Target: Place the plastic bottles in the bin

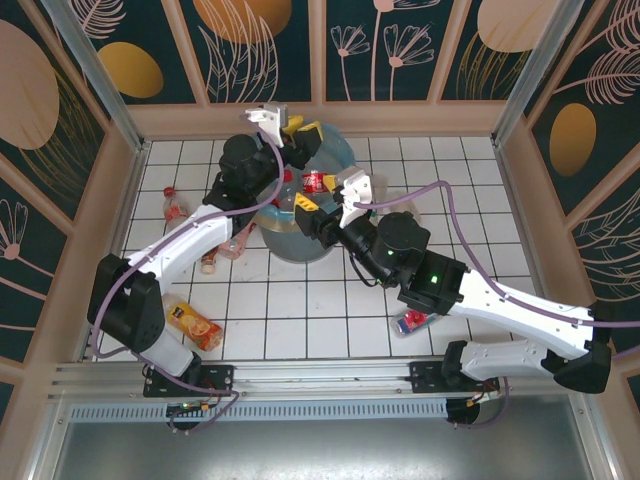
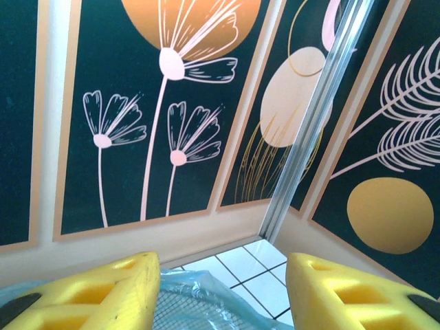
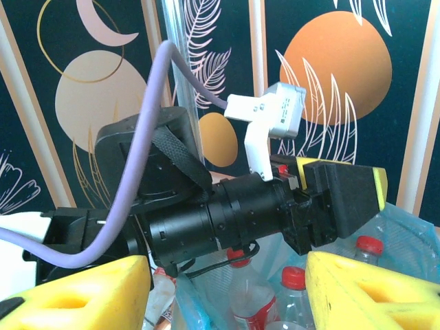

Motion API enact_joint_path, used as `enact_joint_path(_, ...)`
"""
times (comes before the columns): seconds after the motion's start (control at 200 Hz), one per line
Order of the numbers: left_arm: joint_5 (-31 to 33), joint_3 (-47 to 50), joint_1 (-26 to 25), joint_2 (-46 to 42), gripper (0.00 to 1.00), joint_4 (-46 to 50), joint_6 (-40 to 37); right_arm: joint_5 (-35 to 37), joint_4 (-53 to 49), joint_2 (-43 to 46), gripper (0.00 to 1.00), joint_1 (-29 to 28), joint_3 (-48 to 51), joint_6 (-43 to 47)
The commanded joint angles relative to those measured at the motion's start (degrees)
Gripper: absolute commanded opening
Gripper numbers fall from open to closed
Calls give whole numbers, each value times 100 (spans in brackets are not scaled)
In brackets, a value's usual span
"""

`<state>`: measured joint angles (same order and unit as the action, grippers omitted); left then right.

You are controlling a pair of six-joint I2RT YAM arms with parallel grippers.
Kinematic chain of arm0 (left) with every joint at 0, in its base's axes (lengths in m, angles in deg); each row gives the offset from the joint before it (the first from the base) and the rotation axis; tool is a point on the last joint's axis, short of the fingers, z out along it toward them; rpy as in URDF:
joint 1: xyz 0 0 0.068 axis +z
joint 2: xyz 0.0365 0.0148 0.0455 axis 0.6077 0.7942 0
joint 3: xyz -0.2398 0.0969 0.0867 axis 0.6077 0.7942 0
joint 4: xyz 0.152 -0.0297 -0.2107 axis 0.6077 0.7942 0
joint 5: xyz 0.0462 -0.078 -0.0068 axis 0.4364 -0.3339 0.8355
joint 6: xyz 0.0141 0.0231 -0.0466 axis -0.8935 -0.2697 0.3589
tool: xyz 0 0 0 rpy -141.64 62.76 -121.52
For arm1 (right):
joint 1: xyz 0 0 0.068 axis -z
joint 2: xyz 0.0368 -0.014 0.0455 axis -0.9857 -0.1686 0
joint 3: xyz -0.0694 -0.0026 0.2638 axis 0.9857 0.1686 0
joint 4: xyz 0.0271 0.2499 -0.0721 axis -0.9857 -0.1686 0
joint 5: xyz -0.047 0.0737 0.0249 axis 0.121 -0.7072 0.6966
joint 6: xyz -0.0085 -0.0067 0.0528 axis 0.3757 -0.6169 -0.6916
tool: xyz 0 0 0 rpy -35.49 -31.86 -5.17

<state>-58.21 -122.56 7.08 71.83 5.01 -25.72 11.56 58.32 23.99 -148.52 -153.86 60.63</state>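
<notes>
White tiled table (image 1: pixel 300 330) — bin (image 1: pixel 292 247) holds bottles (image 1: pixel 316 182).

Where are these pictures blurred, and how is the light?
Left wrist view: the yellow fingers near the lens are soft, the painted wall sharp. Right wrist view: its fingers soft too, the left arm sharp. Top view: even light, faint shadows.

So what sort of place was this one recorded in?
Looks like a purpose-built robot test cell, not a real room: a white tiled tabletop boxed in by wall panels printed with flowers and leaves, aluminium frame posts, and a lined bin mid-table with bottles lying around it.
</notes>
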Motion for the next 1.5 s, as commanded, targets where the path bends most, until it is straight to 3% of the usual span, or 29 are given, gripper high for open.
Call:
enact_joint_path(0.0,-50,61,-10,-196,52,-253,-15,112,37,11,62,19,101,-136)
enact_joint_path(0.335,-81,-233,-7,-353,51,271,-37,164,-134,-65,62,50,6,-144)
enact_joint_path(0.636,11,-722,-14,-978,50,1565,-107,-91,-963,-478,62,366,-497,-553)
enact_joint_path(0.751,510,-707,-12,-1437,50,2401,-168,-324,-911,-538,62,407,-512,-593)
enact_joint_path(0.966,2412,-305,61,-2424,50,4148,-213,-807,-935,-835,62,383,-713,-576)
enact_joint_path(1.051,2440,-34,514,-2735,52,4527,-5,-978,-921,-1027,62,333,-837,-534)
enact_joint_path(1.241,980,437,2361,-2706,52,4537,522,-1337,-895,-1557,62,141,-1261,-444)
enact_joint_path(1.376,241,348,3066,-2076,53,4419,646,-1916,-952,-2052,62,68,-1739,-632)
enact_joint_path(1.496,47,435,3641,-1714,54,4063,816,-2207,-1214,-2770,62,45,-2363,-844)
